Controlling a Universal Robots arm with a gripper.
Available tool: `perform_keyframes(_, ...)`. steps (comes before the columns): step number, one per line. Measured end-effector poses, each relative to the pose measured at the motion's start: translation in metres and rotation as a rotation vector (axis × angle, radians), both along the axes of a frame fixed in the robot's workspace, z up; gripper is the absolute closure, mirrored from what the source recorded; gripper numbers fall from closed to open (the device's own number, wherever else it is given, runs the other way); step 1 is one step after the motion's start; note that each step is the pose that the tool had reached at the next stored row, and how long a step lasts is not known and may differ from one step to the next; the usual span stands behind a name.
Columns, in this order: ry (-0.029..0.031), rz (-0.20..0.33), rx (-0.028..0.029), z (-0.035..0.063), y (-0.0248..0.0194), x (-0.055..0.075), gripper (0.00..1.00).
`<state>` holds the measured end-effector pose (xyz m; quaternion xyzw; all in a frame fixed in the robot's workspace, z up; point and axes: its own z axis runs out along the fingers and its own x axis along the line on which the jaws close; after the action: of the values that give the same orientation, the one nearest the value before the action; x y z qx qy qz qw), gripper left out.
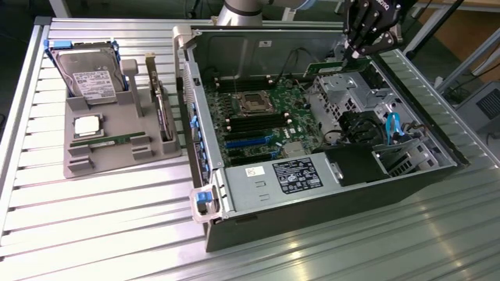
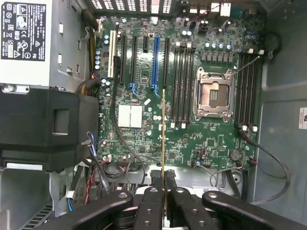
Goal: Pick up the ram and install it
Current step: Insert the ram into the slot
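Note:
The ram (image 1: 332, 68), a thin green stick, hangs above the far right corner of the open computer case (image 1: 328, 199), and my gripper (image 1: 353, 57) is shut on it. In the wrist view the ram (image 2: 164, 134) shows edge-on as a thin line running out from between my gripper's (image 2: 164, 179) black fingers (image 2: 154, 178). It is held well above the green motherboard (image 2: 211, 139). The long black memory slots (image 2: 184, 81) lie on either side of the empty processor socket (image 2: 213, 93), beyond the stick's tip. The same slots (image 1: 246, 126) show in the exterior view.
On the exterior view's left, a grey tray (image 1: 78, 164) holds a hard drive (image 1: 86, 73), a silver processor chip (image 1: 88, 126), an upright expansion card (image 1: 160, 108) and another green stick (image 1: 105, 142). Inside the case are a power supply (image 1: 281, 175), a black shroud (image 2: 48, 129), a drive cage (image 1: 343, 91) and loose cables (image 2: 268, 158).

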<state>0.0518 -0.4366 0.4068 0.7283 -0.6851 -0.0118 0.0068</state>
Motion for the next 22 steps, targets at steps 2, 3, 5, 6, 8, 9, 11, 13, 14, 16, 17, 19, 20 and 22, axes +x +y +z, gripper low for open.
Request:
perform_keyframes(2, 0.0, 0.0, 0.0, -0.0004, 0.0, -0.001, 0.87)
perform_keyframes(3, -0.0001, 0.0, -0.0001, -0.0013, 0.0, -0.006, 0.87)
perform_keyframes(5, 0.0, 0.0, -0.0001, -0.0029, 0.0, -0.012, 0.87)
perform_keyframes(6, 0.0, 0.0, -0.0002, -0.0037, 0.0, -0.015, 0.87)
perform_keyframes(8, 0.0, 0.0, -0.0003, -0.0055, 0.0, -0.02, 0.87)
perform_keyframes(9, -0.0001, 0.0, -0.0003, -0.0062, 0.0, -0.023, 0.87)
perform_keyframes(11, 0.0, 0.0, -0.0004, -0.0085, 0.0001, -0.03, 0.87)
perform_keyframes(13, 0.0, 0.0, -0.0003, -0.0113, 0.0, -0.035, 0.87)
perform_keyframes(14, 0.0, 0.0, -0.0003, -0.0123, 0.0, -0.037, 0.87)
perform_keyframes(16, 0.0, 0.0, -0.0003, -0.0155, 0.0, -0.042, 0.87)
perform_keyframes(17, 0.0, 0.0, -0.0003, -0.0174, 0.0, -0.046, 0.87)
perform_keyframes(19, 0.0, 0.0, -0.0003, -0.0206, 0.0, -0.052, 0.87)
perform_keyframes(20, 0.0, 0.0, -0.0004, -0.0235, 0.0, -0.056, 0.87)
perform_keyframes(22, 0.0, 0.0, -0.0004, -0.0305, 0.0001, -0.06, 0.87)
